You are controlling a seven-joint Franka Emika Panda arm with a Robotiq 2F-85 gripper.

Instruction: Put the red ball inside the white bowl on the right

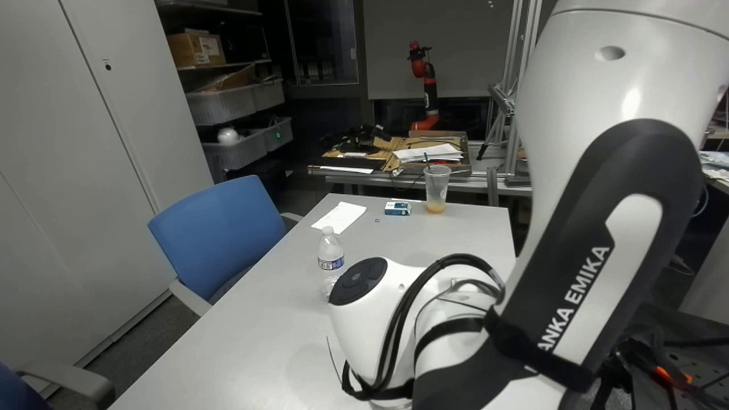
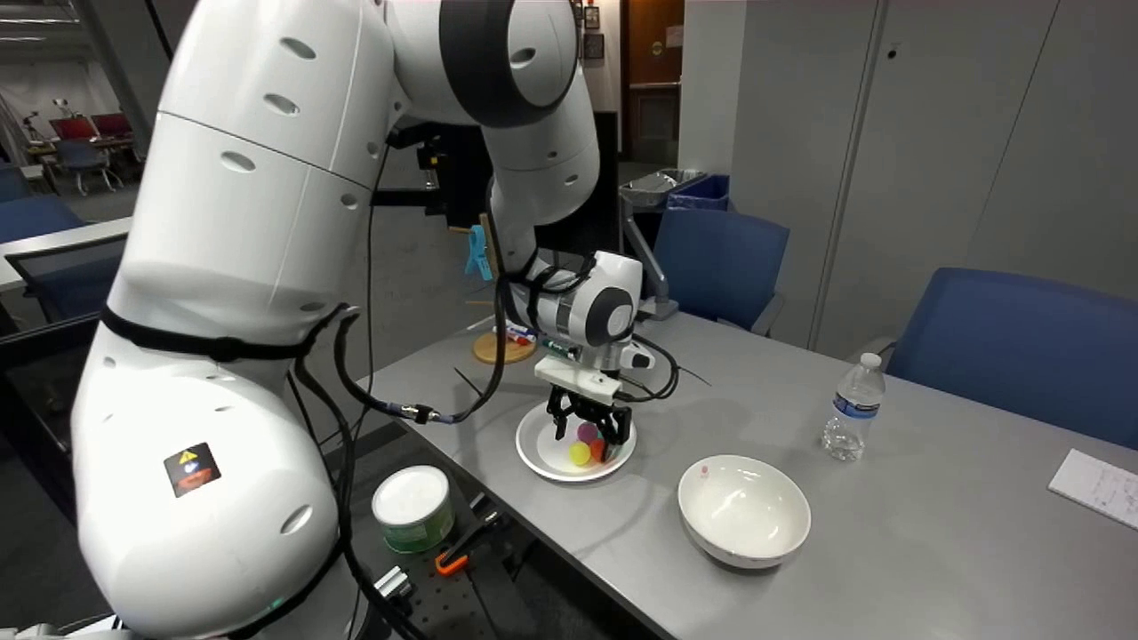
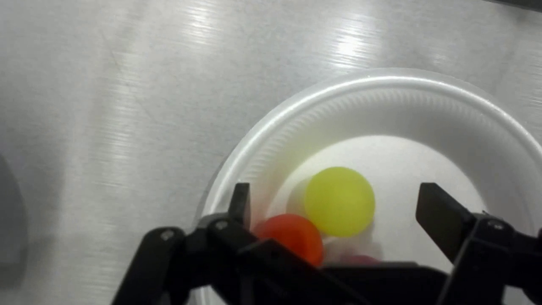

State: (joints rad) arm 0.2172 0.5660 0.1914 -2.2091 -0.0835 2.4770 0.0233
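Note:
The red ball (image 2: 597, 451) lies in a white foam plate (image 2: 532, 452) with a yellow ball (image 2: 580, 454) and a purple ball (image 2: 587, 432). In the wrist view the red ball (image 3: 296, 237) touches or nearly touches the yellow ball (image 3: 339, 201), beside the left finger and partly hidden by it. My gripper (image 3: 334, 186) is open over the plate, with the yellow ball between its fingers. In an exterior view the gripper (image 2: 587, 436) points down into the plate. The white bowl (image 2: 745, 516) stands on the table, apart from the plate, with nothing in it but a small pinkish mark.
A clear water bottle (image 2: 855, 404) stands beyond the bowl. A wooden disc (image 2: 504, 348) with markers lies behind the plate. A paper (image 1: 340, 217), small box (image 1: 397, 208) and plastic cup (image 1: 437, 188) are at the table's far end. Blue chairs (image 1: 222, 228) stand along one side.

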